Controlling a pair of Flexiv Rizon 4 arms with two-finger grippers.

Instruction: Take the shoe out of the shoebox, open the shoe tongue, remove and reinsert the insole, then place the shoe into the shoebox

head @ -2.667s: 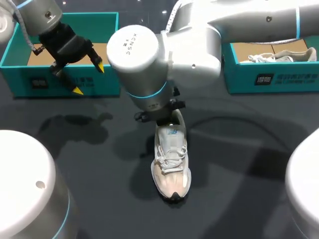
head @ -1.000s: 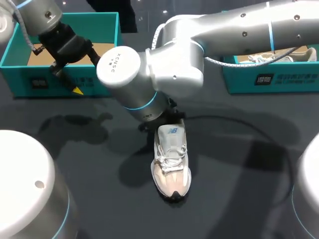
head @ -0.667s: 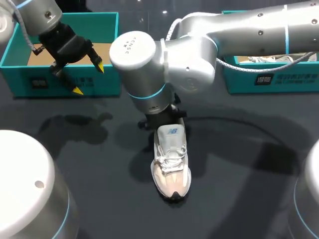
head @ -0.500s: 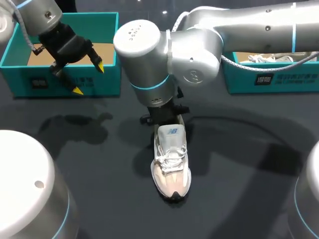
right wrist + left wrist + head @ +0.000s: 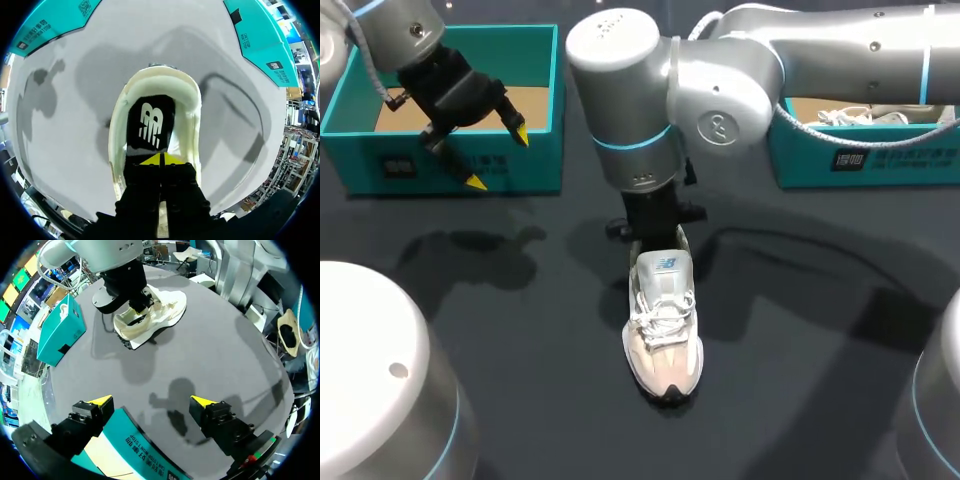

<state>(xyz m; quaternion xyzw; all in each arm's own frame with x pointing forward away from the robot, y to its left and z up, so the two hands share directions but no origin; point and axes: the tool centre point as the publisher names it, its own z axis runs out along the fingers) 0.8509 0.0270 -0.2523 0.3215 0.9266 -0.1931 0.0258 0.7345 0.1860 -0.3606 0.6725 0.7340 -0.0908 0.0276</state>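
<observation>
Head view: shoe is out on the table. The right arm is down over its heel opening and its wrist hides the fingers. Left gripper is wide open with nothing between the fingers, and the left shoebox is just behind them. Right shoebox holds a second shoe.

Left wrist view: tips are wide apart with the box rim under them. The shoe is well ahead.

Right wrist view: right gripper has its tips pressed together inside the shoe's opening. The insole is directly under and ahead of them. Can't tell whether they pinch anything.

Step, my read: insole reinsertion, pressing it down into the shoe. The next move needs the insole pressed flat and a lift that doesn't drag the shoe.

Count: 2 shoeboxes, 2 shoes, 1 insole visible.
</observation>
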